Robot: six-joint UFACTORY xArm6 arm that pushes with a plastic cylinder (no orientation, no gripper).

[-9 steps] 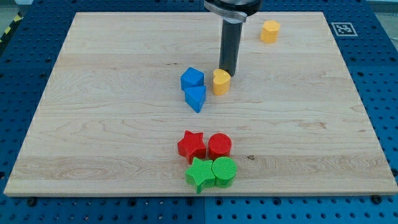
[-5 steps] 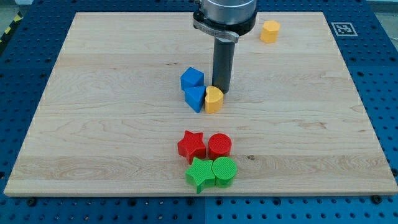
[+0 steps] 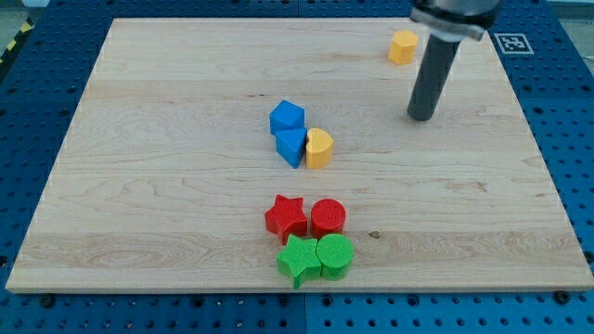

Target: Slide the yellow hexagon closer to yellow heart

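The yellow hexagon [image 3: 403, 46] lies near the view's top right of the wooden board [image 3: 139, 139]. The yellow heart [image 3: 318, 148] lies near the middle, touching a blue block [image 3: 291, 147]. My tip [image 3: 420, 117] rests on the board below and slightly right of the hexagon, apart from it, and well to the right of the heart.
A second blue block [image 3: 287, 117] sits just above the first. A red star [image 3: 286, 217], a red cylinder [image 3: 328, 217], a green star [image 3: 298, 261] and a green cylinder [image 3: 335, 256] cluster near the view's bottom middle.
The rod pushed the yellow heart down-left against the blue block, then moved away to the view's right, below the yellow hexagon. The hexagon has not moved.
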